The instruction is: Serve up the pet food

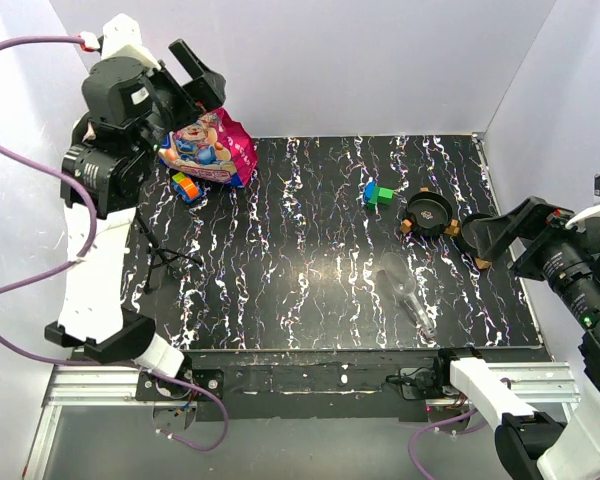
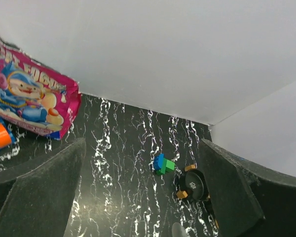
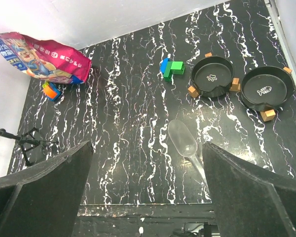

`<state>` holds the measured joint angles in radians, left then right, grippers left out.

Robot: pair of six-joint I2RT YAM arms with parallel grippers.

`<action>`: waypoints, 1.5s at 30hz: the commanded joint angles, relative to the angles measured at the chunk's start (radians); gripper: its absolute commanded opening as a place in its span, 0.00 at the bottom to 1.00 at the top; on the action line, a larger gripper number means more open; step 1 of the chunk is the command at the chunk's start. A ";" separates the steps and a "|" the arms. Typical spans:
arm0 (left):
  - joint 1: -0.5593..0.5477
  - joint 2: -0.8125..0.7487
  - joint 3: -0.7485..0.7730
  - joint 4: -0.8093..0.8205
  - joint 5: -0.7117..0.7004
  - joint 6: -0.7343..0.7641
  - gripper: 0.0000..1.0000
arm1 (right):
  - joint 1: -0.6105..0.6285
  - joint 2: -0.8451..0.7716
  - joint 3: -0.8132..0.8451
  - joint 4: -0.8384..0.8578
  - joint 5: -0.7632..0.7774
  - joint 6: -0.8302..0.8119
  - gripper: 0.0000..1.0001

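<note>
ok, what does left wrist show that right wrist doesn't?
Left wrist only: the back corner where the walls meet. Right wrist only: the fish-marked bowl, the whole clear scoop, a small black tripod. Both: pink bag, orange toy beside it, blue-green blocks, paw-marked bowl.

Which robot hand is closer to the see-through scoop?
Right. The right gripper hovers by the black bowls, just right of the scoop. The left gripper is far off in the back-left corner, above the pink pet food bag.
</note>
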<state>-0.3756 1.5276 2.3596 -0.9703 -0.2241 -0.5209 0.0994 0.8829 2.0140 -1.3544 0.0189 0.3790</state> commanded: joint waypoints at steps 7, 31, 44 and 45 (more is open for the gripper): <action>0.062 0.201 0.101 -0.130 -0.032 -0.356 0.98 | -0.003 0.016 0.005 0.037 -0.045 -0.017 0.99; 0.319 0.577 0.192 -0.015 -0.041 -0.507 0.86 | -0.003 0.059 -0.009 0.035 0.049 -0.040 0.98; 0.307 0.692 0.201 0.205 -0.230 -0.367 0.81 | 0.000 0.068 -0.017 0.029 0.096 -0.043 0.98; 0.305 0.694 0.190 0.212 -0.231 -0.372 0.79 | -0.003 0.067 -0.017 0.029 0.096 -0.043 0.99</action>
<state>-0.0628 2.2368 2.5408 -0.8219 -0.3943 -0.9226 0.0994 0.9390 1.9995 -1.3525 0.0883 0.3401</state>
